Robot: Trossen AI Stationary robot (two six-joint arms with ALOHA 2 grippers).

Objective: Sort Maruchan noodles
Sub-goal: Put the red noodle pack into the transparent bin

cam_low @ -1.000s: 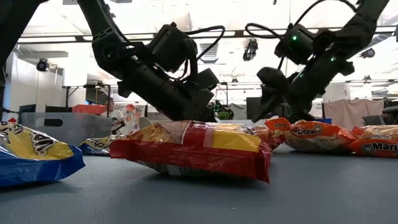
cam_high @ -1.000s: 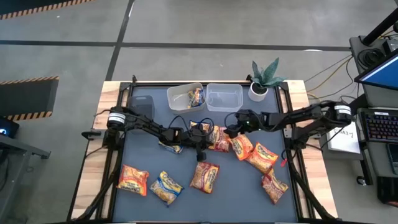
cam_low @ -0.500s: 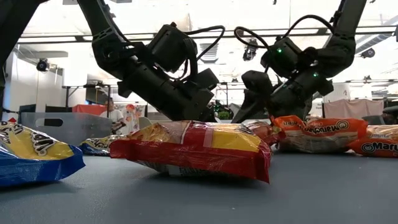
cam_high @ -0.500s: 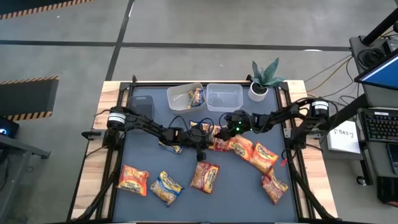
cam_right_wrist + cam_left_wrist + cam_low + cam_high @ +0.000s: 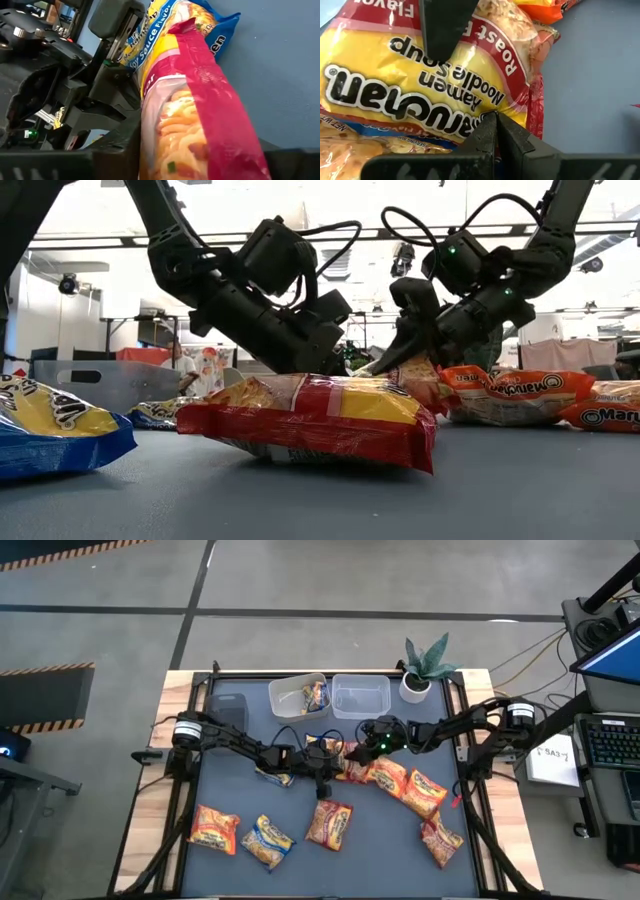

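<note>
Compared with the earlier frames, the right gripper (image 5: 352,753) is standing further toward the centre of the high view, and its fingers are narrowing from wide open onto a red-edged noodle packet (image 5: 200,115). In the low view that packet (image 5: 415,375) is now lifting at one end where before it was lying flat. The left arm is keeping its earlier pose.

The Maruchan noodles are flat, rectangular packets of crinkly, glossy plastic film. The packet in the right wrist view is showing a red sealed edge and a clear panel with pale wavy noodles behind it. A yellow-and-blue packet (image 5: 200,25) is lying just behind it.

The right gripper is gripping the red-edged packet between its fingers, just right of centre in the high view. The left gripper (image 5: 322,780) is sitting at the centre of the high view, fully closed, with its fingertips pressing on a yellow-and-red roast-flavour packet (image 5: 420,90).

Other packets are lying across the grey mat (image 5: 380,850): three along the lower left to lower centre (image 5: 215,828) (image 5: 268,840) (image 5: 329,823), and three at the right (image 5: 389,778) (image 5: 424,792) (image 5: 441,839). One packet (image 5: 316,696) is resting inside the left of two clear tubs (image 5: 283,692) at the upper centre; the second tub (image 5: 361,696) is standing beside it.
</note>
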